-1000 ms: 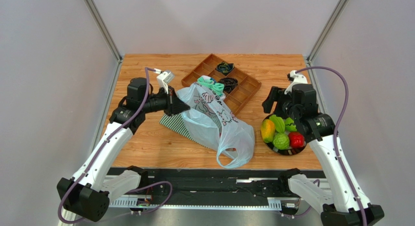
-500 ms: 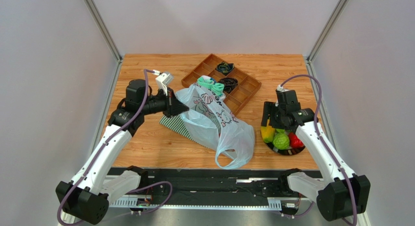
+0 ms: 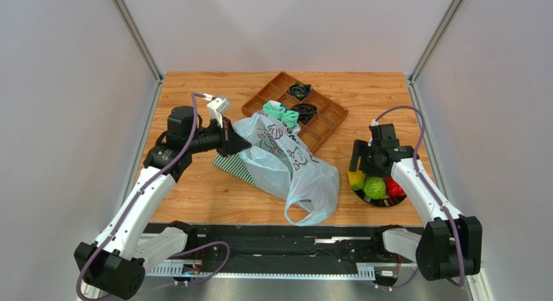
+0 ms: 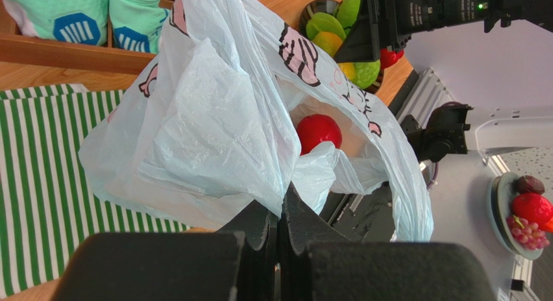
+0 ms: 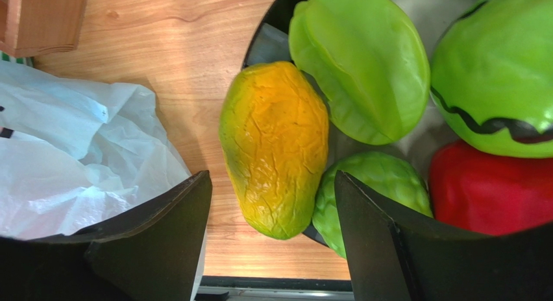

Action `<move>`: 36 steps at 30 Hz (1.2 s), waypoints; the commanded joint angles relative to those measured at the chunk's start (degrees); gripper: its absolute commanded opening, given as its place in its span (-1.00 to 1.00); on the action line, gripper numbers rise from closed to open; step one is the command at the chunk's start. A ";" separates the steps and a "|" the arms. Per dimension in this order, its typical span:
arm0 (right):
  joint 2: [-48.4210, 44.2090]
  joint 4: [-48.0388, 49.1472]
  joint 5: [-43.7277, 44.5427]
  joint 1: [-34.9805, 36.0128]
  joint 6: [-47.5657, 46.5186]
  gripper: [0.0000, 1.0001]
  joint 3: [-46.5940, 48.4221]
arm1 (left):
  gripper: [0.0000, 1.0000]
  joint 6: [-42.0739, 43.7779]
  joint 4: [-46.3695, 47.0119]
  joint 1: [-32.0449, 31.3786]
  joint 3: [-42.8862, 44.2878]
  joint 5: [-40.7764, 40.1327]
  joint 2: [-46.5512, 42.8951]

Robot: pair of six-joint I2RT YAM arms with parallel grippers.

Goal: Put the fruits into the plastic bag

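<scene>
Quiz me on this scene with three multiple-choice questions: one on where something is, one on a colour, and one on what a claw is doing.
1. Where is the round red fruit that the left wrist view shows?
A. inside the plastic bag
B. on bare wood
C. hanging in the air

2. What colour is the long fruit between the right claw's fingers?
A. purple
B. yellow-orange
C. white

3. The left claw is:
A. wide open
B. shut on the bag's edge
C. shut on a fruit

Answers:
1 A, it shows through the bag's open mouth.
2 B, its yellow-orange skin fills the gap between the open fingers.
3 B, its closed fingers pinch the thin plastic.
</scene>
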 commanded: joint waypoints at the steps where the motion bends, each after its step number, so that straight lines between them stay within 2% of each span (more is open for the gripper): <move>1: 1.28 3.89 -1.47 -0.13 -0.95 0.45 0.26 | -1.00 1.17 0.85 0.59 -0.20 0.91 -0.59; 14: 4.98 5.47 -0.32 -0.21 -1.13 0.40 -0.88 | -1.00 1.00 1.03 0.68 -0.37 1.08 -0.41; 19: 5.77 6.17 -1.20 -0.21 -1.13 0.18 -1.33 | -1.00 1.00 1.03 0.68 -0.37 0.91 -0.32; 21: 5.68 5.83 -1.46 -0.21 -1.04 -0.01 -1.15 | -1.00 0.91 1.03 0.68 -0.46 0.91 -0.32; 24: 4.37 5.12 -1.99 -0.21 -1.04 -0.17 -0.63 | -1.00 0.91 1.12 0.68 -0.37 0.99 -0.32; 30: 0.94 3.36 -4.27 -0.13 -0.87 -0.32 1.04 | -1.00 0.82 1.20 0.68 -0.46 1.17 -0.50; 36: -5.20 1.17 -11.74 0.31 0.89 -0.42 4.91 | -1.00 0.82 1.38 0.68 -0.46 1.61 -0.59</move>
